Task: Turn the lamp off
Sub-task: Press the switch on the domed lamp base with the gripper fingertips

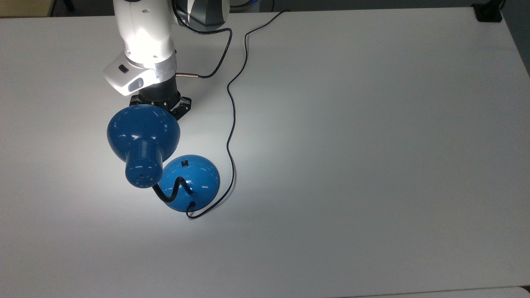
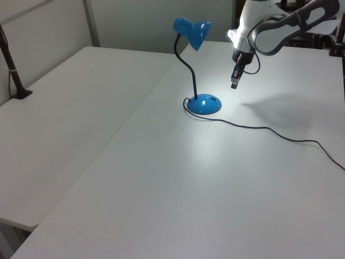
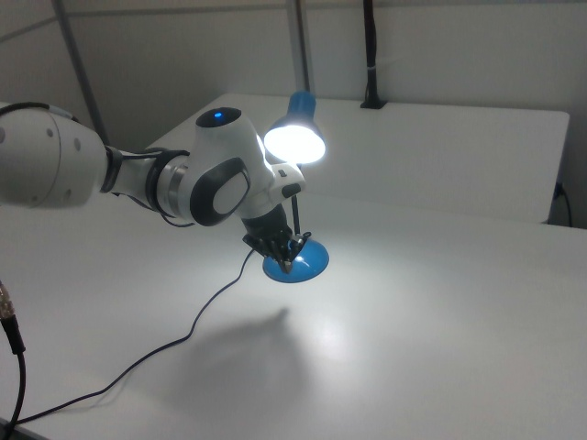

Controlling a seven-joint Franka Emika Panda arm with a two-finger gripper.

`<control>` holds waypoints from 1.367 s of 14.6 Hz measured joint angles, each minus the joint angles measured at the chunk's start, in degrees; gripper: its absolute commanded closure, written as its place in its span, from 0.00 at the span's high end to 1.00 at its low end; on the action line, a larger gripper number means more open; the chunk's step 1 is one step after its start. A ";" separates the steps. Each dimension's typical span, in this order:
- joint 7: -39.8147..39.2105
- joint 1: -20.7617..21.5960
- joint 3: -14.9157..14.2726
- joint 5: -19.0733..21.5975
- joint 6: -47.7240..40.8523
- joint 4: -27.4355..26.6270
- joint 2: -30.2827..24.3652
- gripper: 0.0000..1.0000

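1. Lamp (image 1: 143, 140) stands on the white surface (image 1: 372, 165), lit; the bright patch falls around its base (image 2: 204, 103). Shade (image 2: 194, 31) is held high on the gooseneck (image 2: 186, 62), well above the base.
2. Switch (image 1: 185, 164), small and black, sits on the dome of the base, on the side toward the top view's top edge, the side the arm reaches in from.
3. Gripper (image 2: 235, 82) hangs fingers-down in the air, above the surface, below shade height. Fingers look pressed together into one narrow tip, nothing held.
4. Key relation: in the left view the gripper is up and to the right of the base, near it but apart. In the top view the gripper body (image 1: 161, 101) pokes out past the shade's upper rim, so the switch lies down-right of it, toward the top view's bottom.
5. In the right view the gripper tip (image 3: 286, 259) overlaps the base; I read that as line-of-sight, not contact, since the left view shows a clear gap.
6. Judgement: the next move should go down and across onto the switch. The tip needs to pass beneath the shade without brushing it or the gooseneck.
7. Cord (image 1: 232, 107) runs from the base's back edge along the surface toward the top view's top, to the right of the gripper's path. Probably no snag.
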 measured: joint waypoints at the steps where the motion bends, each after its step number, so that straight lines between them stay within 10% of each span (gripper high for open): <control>1: -0.97 0.00 0.03 0.00 1.16 0.02 0.47 0.00; 20: -4.54 -2.19 5.07 0.13 14.16 1.36 7.63 0.00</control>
